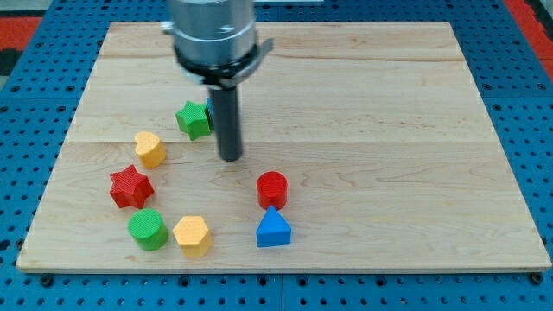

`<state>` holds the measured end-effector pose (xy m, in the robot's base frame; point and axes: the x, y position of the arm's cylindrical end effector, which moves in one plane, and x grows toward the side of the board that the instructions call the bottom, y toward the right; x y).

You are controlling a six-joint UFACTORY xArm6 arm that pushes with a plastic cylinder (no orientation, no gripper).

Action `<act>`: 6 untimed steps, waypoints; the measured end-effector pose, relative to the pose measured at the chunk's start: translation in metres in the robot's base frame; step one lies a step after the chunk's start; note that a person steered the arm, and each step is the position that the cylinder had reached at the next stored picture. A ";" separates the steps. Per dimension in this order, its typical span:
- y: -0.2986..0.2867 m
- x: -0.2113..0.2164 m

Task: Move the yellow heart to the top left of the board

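Yellow was the colour that mattered in the camera view: the yellow heart point(150, 149) lay on the wooden board point(363, 104) toward the view's left, about midway up, with the red star point(130, 187) just below it and the green star point(194, 119) up and to its right. The tip point(231, 158) rested on bare wood to the right of the heart, apart from it, and just beside the green star's lower right; being a plain rod, it grasped nothing and touched no block that could be made out. A sliver of blue showed behind the rod, too hidden to name.

To my eye the push wanted to start from the heart's lower right, so the tip would best swing below it first, keeping off the red star. Driving straight across would likely shove the heart sideways, or catch the green star.
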<state>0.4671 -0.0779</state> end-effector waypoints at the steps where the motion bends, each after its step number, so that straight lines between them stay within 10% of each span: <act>1: -0.057 -0.012; 3: -0.091 0.018; 6: -0.116 -0.082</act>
